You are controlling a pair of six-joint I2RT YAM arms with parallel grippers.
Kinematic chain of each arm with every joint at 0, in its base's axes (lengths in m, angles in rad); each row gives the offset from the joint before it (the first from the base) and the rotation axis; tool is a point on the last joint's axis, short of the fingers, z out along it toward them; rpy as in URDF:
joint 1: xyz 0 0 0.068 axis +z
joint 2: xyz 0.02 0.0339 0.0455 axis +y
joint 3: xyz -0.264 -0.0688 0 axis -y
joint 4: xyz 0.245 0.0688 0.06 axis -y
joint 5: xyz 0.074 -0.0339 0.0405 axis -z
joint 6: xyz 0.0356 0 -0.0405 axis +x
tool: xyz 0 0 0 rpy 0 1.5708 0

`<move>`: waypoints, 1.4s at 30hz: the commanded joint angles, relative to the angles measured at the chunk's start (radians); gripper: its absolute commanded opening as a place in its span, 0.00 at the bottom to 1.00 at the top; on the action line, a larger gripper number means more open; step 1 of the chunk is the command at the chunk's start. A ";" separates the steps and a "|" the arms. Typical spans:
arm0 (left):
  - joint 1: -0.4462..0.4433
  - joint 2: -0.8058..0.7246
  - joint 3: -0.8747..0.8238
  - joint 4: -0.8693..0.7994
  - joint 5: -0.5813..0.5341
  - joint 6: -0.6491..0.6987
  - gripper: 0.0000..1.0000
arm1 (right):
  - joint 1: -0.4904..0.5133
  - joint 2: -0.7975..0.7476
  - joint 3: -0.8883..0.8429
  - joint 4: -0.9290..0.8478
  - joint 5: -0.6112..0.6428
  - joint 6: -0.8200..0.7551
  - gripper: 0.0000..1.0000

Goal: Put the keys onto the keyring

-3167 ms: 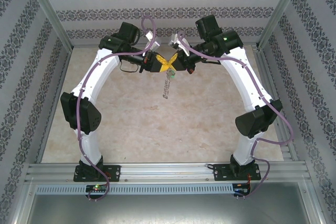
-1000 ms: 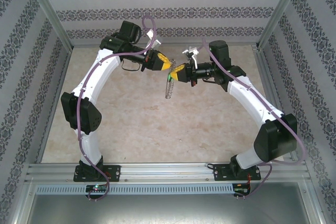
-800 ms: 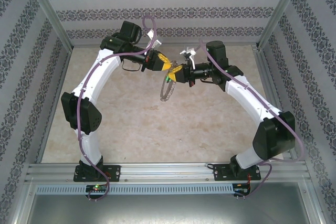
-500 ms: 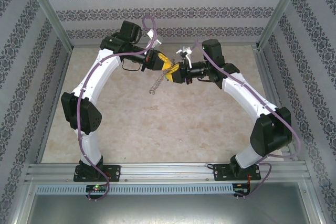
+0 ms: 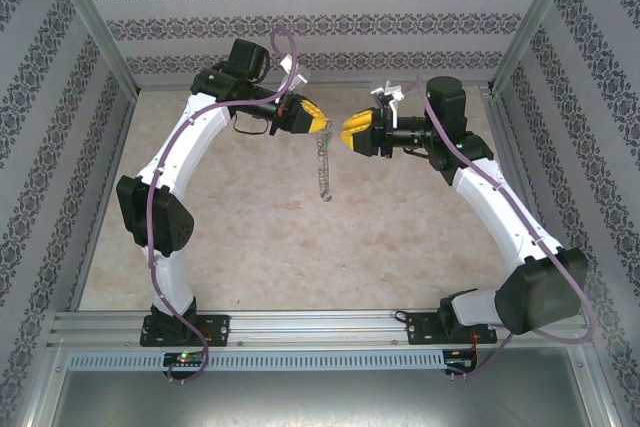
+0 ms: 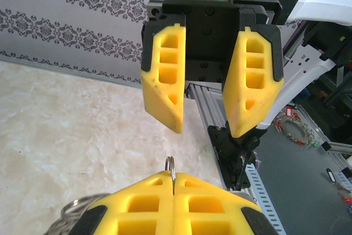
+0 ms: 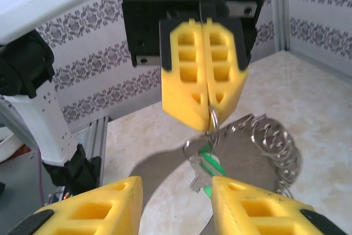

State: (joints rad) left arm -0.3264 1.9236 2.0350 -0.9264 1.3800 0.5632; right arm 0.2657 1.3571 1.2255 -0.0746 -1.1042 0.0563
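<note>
My left gripper (image 5: 318, 123) is shut, held high over the table's far middle. It pinches a small silvery ring (image 6: 171, 168) that pokes out between its yellow fingers (image 7: 204, 75). From that ring the keyring (image 5: 323, 169) hangs straight down as a floppy chain of silvery loops (image 7: 270, 140). The keys, a small silver key (image 7: 194, 173) with a green tag (image 7: 211, 164), dangle from the same ring just below the left fingertips. My right gripper (image 5: 346, 133) faces the left one from the right, a short gap away. Its jaws (image 7: 176, 186) stand open with nothing between them.
The marble-patterned tabletop (image 5: 250, 237) lies well below both grippers. Patterned walls close in the back and both sides. An aluminium rail (image 5: 320, 325) with the arm bases runs along the near edge.
My right gripper, shut and close against the left gripper a second ago, has opened and drawn back to the right. The keyring swung and now hangs straight under the left gripper.
</note>
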 commanded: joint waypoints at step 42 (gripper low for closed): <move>-0.005 -0.032 -0.004 0.076 0.033 -0.039 0.00 | 0.114 0.132 -0.416 1.351 0.326 0.796 0.33</move>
State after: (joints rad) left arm -0.3264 1.9232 2.0350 -0.8814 1.3800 0.5282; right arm 0.3714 1.4776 0.8215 1.1706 -0.7895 0.8242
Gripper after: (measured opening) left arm 0.051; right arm 0.333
